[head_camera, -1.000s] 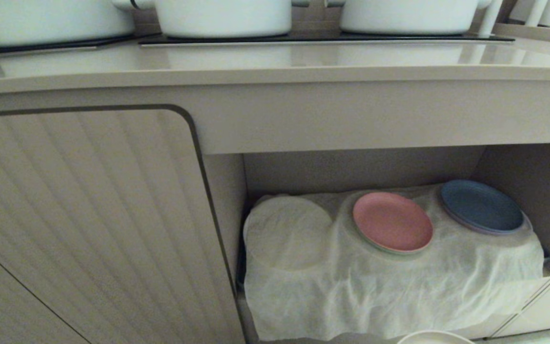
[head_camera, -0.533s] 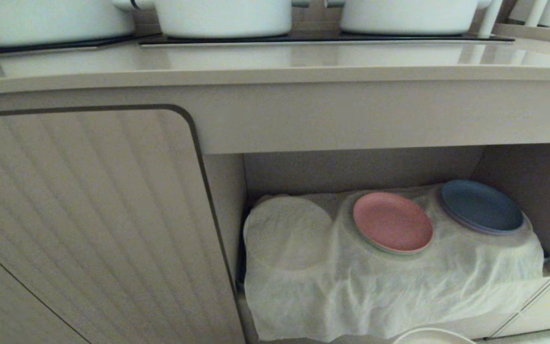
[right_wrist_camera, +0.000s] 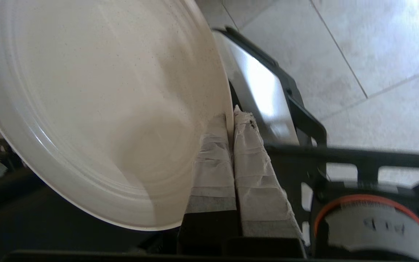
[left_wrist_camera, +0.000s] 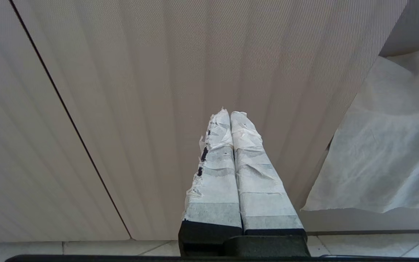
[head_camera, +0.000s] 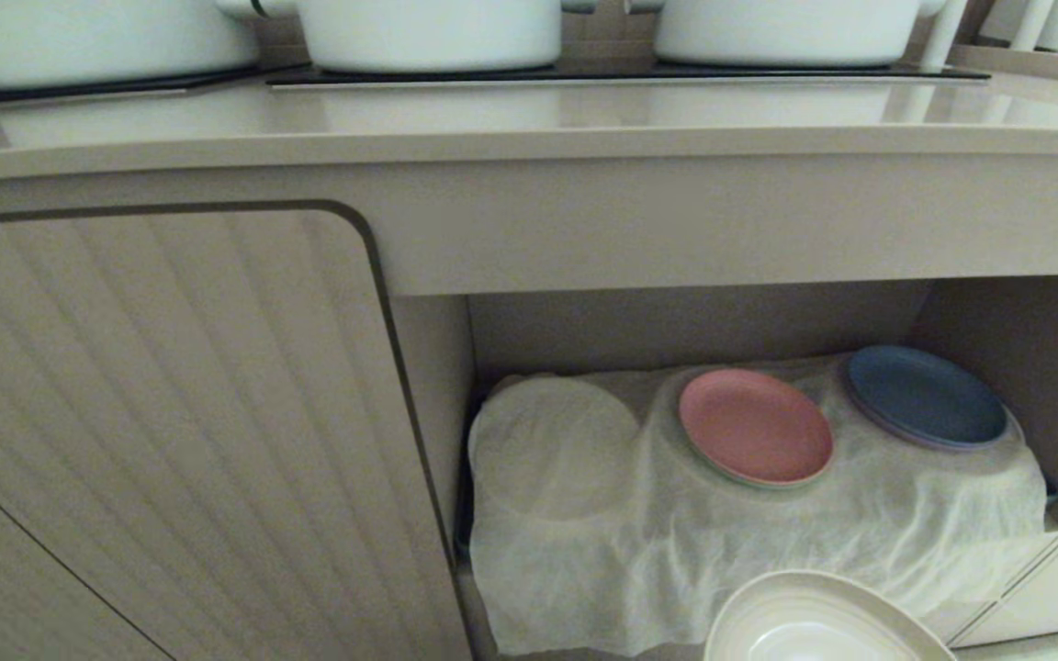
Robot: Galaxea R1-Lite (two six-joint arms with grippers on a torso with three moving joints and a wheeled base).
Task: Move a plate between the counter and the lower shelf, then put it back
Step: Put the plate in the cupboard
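Beige stone runs across the far top of our head view: the counter (head_camera: 529,128), a smooth slab with a rounded front edge and black glass hob panels (head_camera: 621,73) set into it, on which white pots (head_camera: 428,32) stand in a row. Below it on the left we face a ribbed beige cupboard door (head_camera: 162,431) with a dark outline. To the right the lower shelf (head_camera: 694,321) lies open, its floor draped in a wrinkled white cloth (head_camera: 639,560). On that cloth a pink plate (head_camera: 755,427) sits in the middle and a blue plate (head_camera: 926,397) far right, while the cloth's left part shows only a round bulge.

We hold the plate (head_camera: 823,620) in our right gripper (right_wrist_camera: 230,118): its taped fingers (right_wrist_camera: 251,156) pinch the cream rim between them, narrow and tight. The plate sits at the near edge of the head view, in front of the shelf's right half, off both counter and shelf. Behind it the right wrist view shows pale floor tiles (right_wrist_camera: 376,54) and dark parts of our own base.

Our left gripper (left_wrist_camera: 230,114) hangs parked before the ribbed door, its taped fingers pressed together on nothing, with the cloth's edge off to one side and floor tiles below
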